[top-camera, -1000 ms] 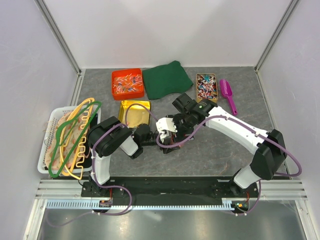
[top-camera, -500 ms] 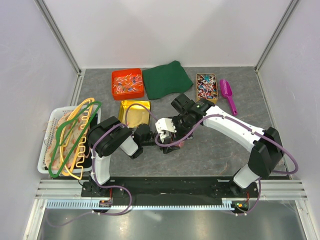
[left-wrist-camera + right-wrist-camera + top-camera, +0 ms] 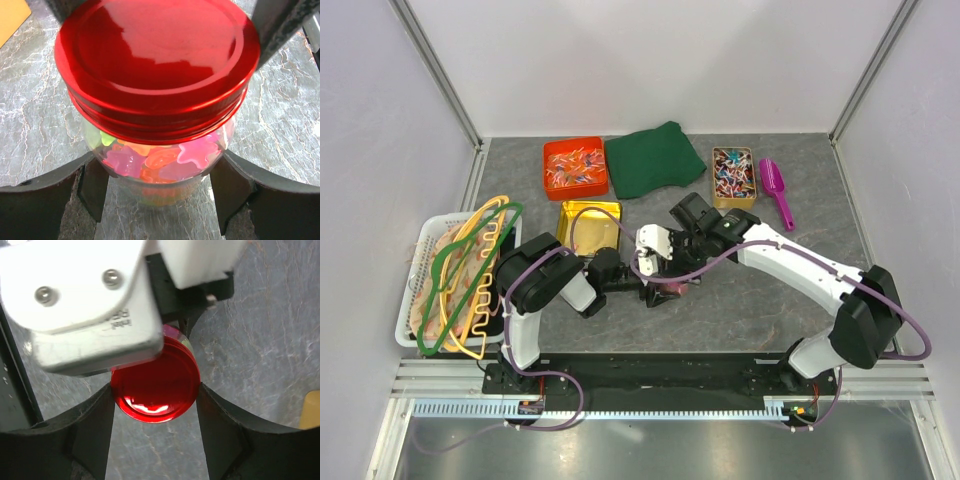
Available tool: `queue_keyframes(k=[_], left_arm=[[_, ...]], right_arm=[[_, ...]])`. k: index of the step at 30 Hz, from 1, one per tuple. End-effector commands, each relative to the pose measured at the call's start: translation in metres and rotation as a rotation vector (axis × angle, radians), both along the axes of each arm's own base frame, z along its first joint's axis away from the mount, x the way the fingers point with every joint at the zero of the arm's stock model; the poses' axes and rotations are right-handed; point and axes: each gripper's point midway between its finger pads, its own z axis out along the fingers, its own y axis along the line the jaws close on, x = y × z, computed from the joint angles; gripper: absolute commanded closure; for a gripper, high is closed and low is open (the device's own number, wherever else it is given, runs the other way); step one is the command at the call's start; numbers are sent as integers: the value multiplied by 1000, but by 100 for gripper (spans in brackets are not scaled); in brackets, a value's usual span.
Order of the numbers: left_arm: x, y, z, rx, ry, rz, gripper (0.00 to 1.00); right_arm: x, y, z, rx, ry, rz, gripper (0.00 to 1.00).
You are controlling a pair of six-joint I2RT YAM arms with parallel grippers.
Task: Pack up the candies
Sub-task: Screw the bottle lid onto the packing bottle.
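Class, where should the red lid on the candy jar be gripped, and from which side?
Grip the red lid by its round rim from straight above, fingers on opposite sides. It faces up on the upright jar, and the left claw holds the glass body below, leaving only the top free. The right claw clasps it so.

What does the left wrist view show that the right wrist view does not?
Only the left wrist view shows the candies, pink, orange and green, through the clear jar, between the jaws of the left gripper. Only the right wrist view shows a white housing over part of the red lid. Both show that lid and the grey table.
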Motion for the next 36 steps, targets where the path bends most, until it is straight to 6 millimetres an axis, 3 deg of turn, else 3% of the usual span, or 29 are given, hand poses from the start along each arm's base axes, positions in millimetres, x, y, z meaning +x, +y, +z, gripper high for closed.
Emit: queue_keyframes(k=[1, 6, 12, 15, 18, 20, 21, 27, 33, 36], left_arm=[[5, -1, -4, 20, -43, 10, 50], [6, -2, -3, 18, -44, 12, 50], [6, -1, -4, 19, -43, 15, 50], [6, -1, -3, 17, -44, 17, 50], [6, -1, -3, 16, -47, 17, 50], [6, -1, -4, 17, -44, 14, 50], [6, -1, -3, 16, -47, 17, 50], [6, -1, -3, 17, -44, 17, 50], [6, -1, -3, 18, -44, 14, 49], [5, -1, -4, 23, -40, 10, 43]], right_arm=[[2, 15, 6, 127, 64, -252, 55], [2, 28, 2, 183, 97, -403, 54], [9, 37, 0, 191, 95, -481, 48], [4, 44, -5, 195, 142, -478, 45], [-2, 43, 0, 194, 147, -437, 27], [-6, 44, 9, 208, 148, -395, 8], [-7, 43, 16, 217, 127, -367, 2], [-5, 25, 36, 223, 32, -337, 2], [21, -8, 55, 233, -65, -420, 2], [37, -28, 67, 264, -98, -460, 2]])
